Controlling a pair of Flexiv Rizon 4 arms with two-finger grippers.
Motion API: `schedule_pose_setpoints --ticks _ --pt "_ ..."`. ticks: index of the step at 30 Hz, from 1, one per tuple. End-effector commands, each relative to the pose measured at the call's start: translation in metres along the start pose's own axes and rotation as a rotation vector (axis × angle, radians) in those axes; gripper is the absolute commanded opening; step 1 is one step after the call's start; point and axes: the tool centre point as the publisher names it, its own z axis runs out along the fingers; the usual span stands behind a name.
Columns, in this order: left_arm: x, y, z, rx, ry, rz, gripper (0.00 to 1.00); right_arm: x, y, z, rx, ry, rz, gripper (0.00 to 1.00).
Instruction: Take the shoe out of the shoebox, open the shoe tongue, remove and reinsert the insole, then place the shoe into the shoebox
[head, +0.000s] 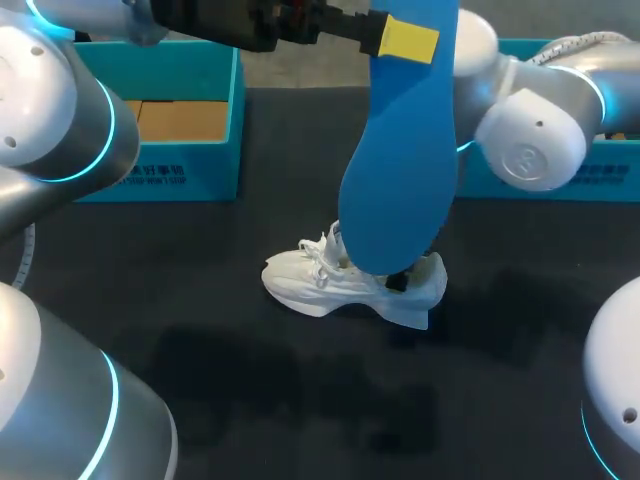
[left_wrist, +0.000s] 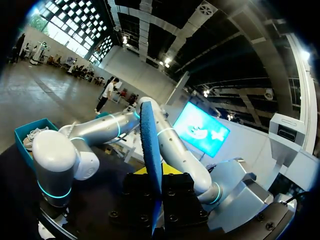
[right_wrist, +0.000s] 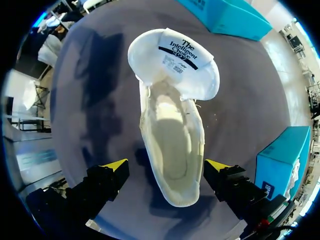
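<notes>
Shoe (head: 310, 282): white, mid-table, tongue folded back. Insole (head: 400, 170): blue, raised over shoe, clamped in your L gripper (head: 405, 40). Your R gripper (right_wrist: 166, 167): fingers spread, above heel. Shoebox (head: 190, 165): teal, back left.

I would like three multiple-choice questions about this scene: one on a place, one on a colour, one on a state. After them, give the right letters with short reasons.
1. Where is the insole?
A. inside the shoe
B. held up in the left gripper
C. in a shoebox

2. What colour is the shoe?
A. white
B. black
C. red

3. How does the right gripper stand?
A. shut on the insole
B. shut on a shoebox
C. open, one finger at each side of the shoe's heel

Answers:
1. B, the left gripper clamps the blue insole.
2. A, it is white all over in both views.
3. C, its yellow tips stand wide apart around the heel.
</notes>
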Motion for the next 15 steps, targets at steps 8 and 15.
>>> schedule_pose_setpoints --ticks 8,15 --pt "-0.001 0.000 0.001 -0.001 0.000 0.000 0.00 -0.008 0.000 -0.004 -0.010 -0.011 -0.003 1.00" --pt "-0.001 0.000 0.001 -0.001 0.000 0.000 0.00 -0.016 0.010 -0.014 -0.012 -0.030 -0.021 1.00"
